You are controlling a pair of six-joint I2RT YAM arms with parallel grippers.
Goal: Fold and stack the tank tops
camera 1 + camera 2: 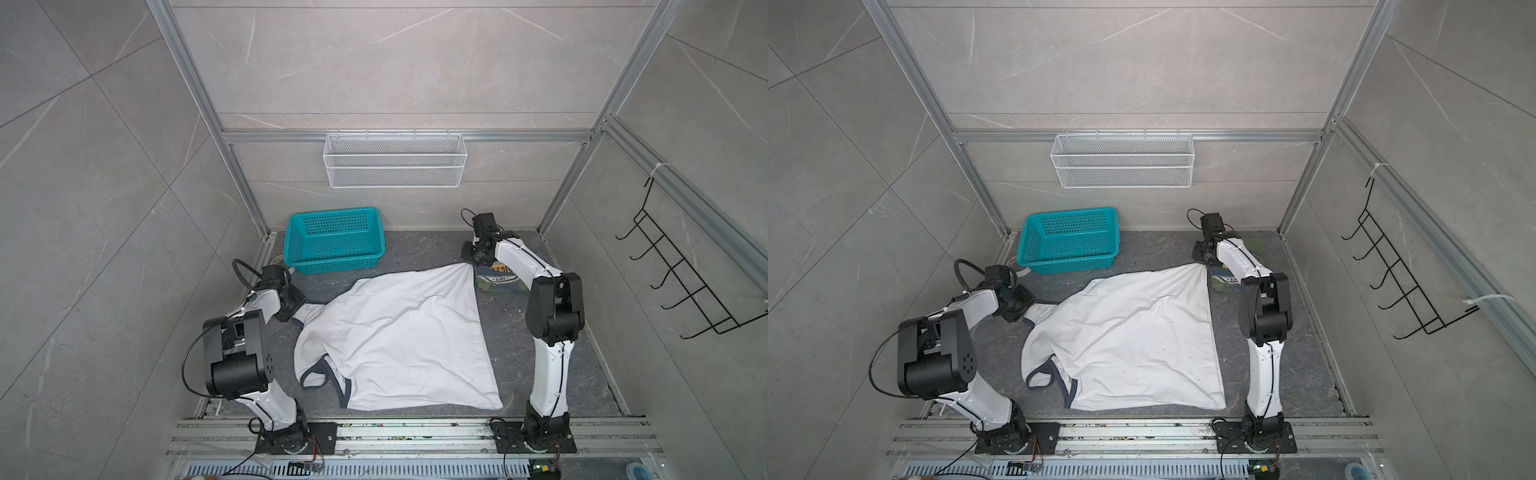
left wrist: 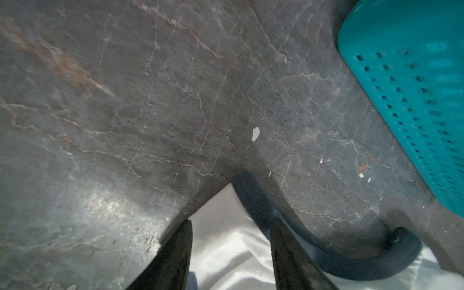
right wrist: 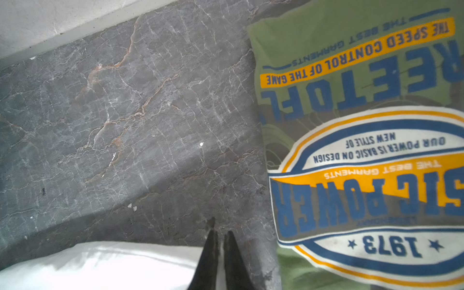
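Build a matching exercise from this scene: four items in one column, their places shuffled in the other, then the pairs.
Items
1. white tank top
2. green tank top
3. teal basket
4. white wire basket

Places
A. hangs on the back wall, above the table
B. lies print side up towards the table's right side
C. spread across the middle of the table
D. stands on the table at the back, left of centre

Pairs: 1-C, 2-B, 3-D, 4-A
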